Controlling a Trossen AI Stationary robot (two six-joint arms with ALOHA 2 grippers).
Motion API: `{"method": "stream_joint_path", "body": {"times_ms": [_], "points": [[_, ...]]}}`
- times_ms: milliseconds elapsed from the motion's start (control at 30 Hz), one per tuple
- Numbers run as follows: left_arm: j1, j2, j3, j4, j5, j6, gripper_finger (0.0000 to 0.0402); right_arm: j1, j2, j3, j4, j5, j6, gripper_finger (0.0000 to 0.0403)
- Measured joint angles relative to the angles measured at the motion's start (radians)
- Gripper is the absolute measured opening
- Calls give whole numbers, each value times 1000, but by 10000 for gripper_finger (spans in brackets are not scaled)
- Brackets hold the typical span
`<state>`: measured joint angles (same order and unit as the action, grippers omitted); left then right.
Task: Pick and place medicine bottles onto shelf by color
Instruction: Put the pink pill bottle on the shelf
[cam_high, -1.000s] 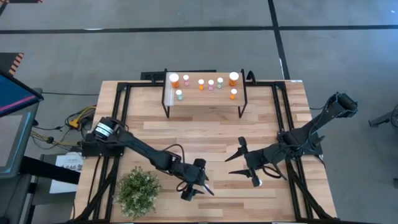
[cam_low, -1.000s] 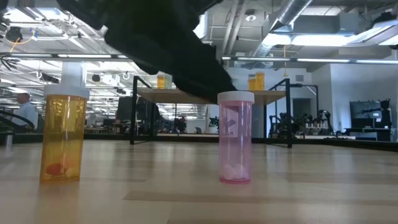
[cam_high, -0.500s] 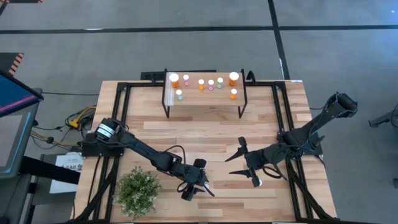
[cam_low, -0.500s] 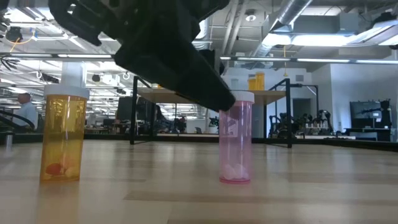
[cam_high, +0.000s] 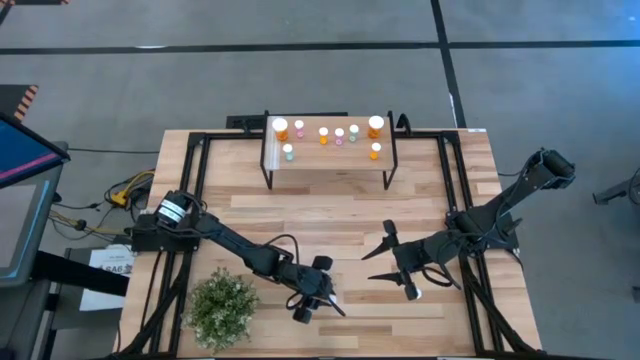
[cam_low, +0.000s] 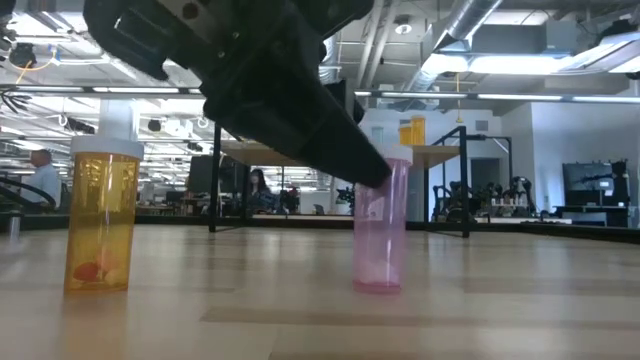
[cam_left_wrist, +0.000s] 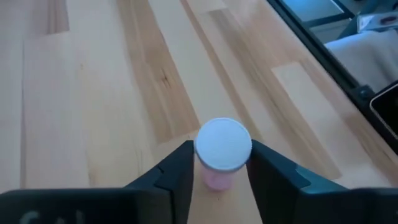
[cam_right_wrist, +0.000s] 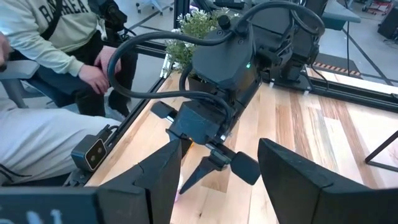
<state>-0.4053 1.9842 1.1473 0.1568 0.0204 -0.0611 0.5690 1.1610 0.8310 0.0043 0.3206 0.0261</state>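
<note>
A pink medicine bottle (cam_low: 380, 235) with a white cap (cam_left_wrist: 222, 144) stands near the table's front edge. My left gripper (cam_left_wrist: 221, 167) is shut on it, slanting down from the left. Left of it in the low view stands an orange bottle (cam_low: 100, 215), untouched, on its base. The shelf (cam_high: 330, 163) stands at the far edge and carries several small bottles, among them an orange one (cam_high: 281, 128). My right gripper (cam_high: 378, 258) hovers open above the table's right half, holding nothing. My left gripper pinches the pink bottle at its white cap (cam_left_wrist: 244, 155), one finger (cam_left_wrist: 180, 171) on each side of the cap. The fingers slant down from the table's left. The bottle's base rests on the table and the bottle leans a little.
A green potted plant (cam_high: 221, 307) stands at the near left, close beside my left arm. A seated person (cam_right_wrist: 56, 56) shows beyond the table's left edge. Bare wood (cam_high: 330, 215) lies between the shelf and the grippers.
My left gripper has sunk a little onto the pink bottle, and its dark fingers now cover the left part of the cap in the low view. The bottle, upright before, now leans slightly, its base staying where it was on the table.
</note>
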Motion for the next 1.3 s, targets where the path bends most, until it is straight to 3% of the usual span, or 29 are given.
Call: {"method": "stream_joint_path", "body": {"times_ms": [233,467,667,800,900,1300], "points": [[2,0,0,22,7,7,84,0,0,0,0,0,0,235],[29,-64,-1,-16,-13,8,75,2,-12,0,-8,11,1,235],[96,-254,-1,-184,-181,20,74,39,-77,0,-59,116,3,235],[172,-395,0,-238,-307,37,84,70,-112,0,-73,168,2,235],[244,-470,0,-259,-344,44,92,83,-114,0,-86,183,1,235],[544,-511,-1,-288,-256,14,95,84,-109,0,-80,186,-2,235]]}}
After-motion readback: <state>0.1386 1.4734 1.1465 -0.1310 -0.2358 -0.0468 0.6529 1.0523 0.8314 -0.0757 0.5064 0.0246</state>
